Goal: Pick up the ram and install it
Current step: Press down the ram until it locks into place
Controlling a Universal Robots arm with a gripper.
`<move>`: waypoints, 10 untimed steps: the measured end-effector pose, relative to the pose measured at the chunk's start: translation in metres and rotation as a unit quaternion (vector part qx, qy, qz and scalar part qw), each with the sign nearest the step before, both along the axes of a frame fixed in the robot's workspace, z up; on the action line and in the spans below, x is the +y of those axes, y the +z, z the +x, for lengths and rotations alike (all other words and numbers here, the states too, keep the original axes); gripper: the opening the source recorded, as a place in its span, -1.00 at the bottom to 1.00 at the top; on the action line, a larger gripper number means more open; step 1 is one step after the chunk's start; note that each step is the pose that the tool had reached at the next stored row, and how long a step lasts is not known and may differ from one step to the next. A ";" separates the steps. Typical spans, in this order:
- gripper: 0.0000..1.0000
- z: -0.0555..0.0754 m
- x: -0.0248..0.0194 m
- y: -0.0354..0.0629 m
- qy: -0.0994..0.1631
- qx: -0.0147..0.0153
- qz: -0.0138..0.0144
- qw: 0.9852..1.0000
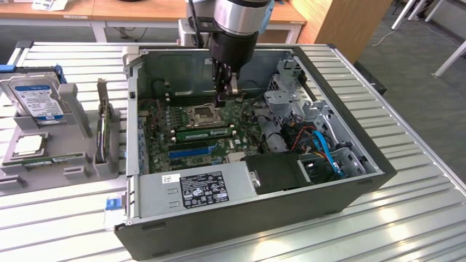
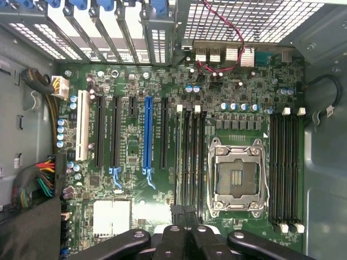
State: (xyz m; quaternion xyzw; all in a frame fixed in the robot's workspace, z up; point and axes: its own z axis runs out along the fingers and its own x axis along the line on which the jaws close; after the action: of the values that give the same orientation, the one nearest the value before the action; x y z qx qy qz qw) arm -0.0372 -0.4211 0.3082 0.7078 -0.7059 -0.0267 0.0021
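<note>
Inside the open black computer case (image 1: 378, 174) on the worktop, the long green ram stick (image 1: 205, 131) stands in a motherboard slot beside the silver processor socket (image 1: 202, 115). The clenched hand (image 1: 224, 101) (image 2: 185, 218) hovers just beyond, apart from it.

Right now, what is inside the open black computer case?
A green motherboard with an empty silver processor socket, black memory slots, a grey power supply box and blue cables. The gripper hangs above the board. Whatever lies under the power supply is covered.
</note>
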 end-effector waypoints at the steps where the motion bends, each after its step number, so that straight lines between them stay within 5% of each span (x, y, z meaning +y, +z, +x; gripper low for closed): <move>1: -0.80 0.002 0.0000 0.0000 0.001 0.000 0.000 1.000; 10: -0.80 0.019 0.0000 -0.0001 0.014 0.000 0.001 1.000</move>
State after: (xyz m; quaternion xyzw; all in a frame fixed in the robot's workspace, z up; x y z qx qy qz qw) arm -0.0184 -0.4211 0.3081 0.7177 -0.6958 -0.0277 0.0015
